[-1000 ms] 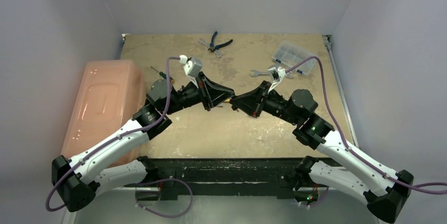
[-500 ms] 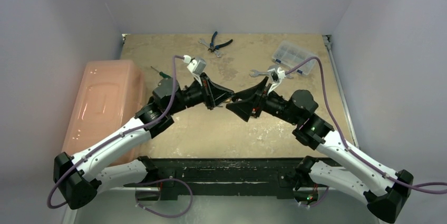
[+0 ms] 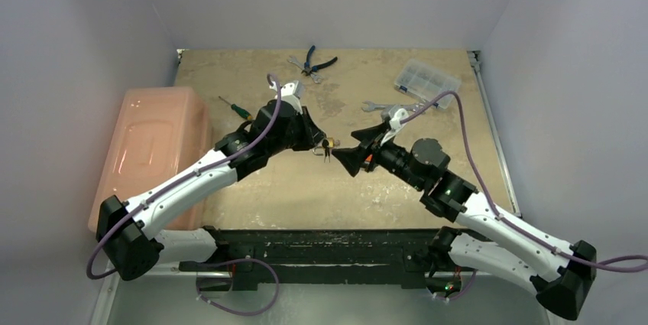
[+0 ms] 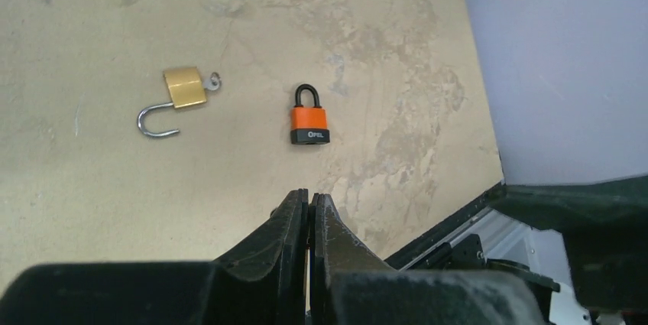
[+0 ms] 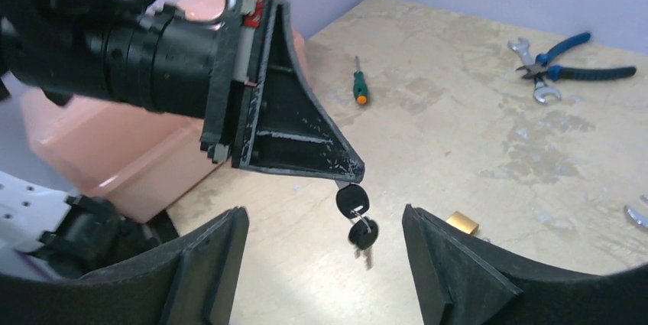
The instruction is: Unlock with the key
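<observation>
Two arms, bases at the near edge of the table point(image 3: 359, 73), reach to mid-table with their tips facing each other. The left gripper point(image 3: 318, 144) has its fingers pressed together, pinching the blade of one key. The keys point(image 5: 353, 203), two black heads on one ring, hang from its tip above the table. The right gripper point(image 3: 353, 147) holds nothing, its fingers point(image 5: 206, 264) spread wide. It sits just beside the keys, which hang before its gap without touching it. On the table under the grippers lie two locks. The orange padlock point(image 4: 309, 122) lies flat with its black shackle closed. Near it but apart is the brass padlock point(image 4: 184, 88), shackle swung open, a small silvery key at its body. A pink tub point(image 3: 153, 149) stands on the table's left side. Farther back are a screwdriver point(image 3: 233, 106) with a green and orange handle, an open-ended wrench point(image 3: 374, 105), and a clear compartment box point(image 3: 426, 80). At the far edge are blue-handled pliers point(image 3: 317, 63), a second wrench point(image 3: 294, 61) just beside them.
</observation>
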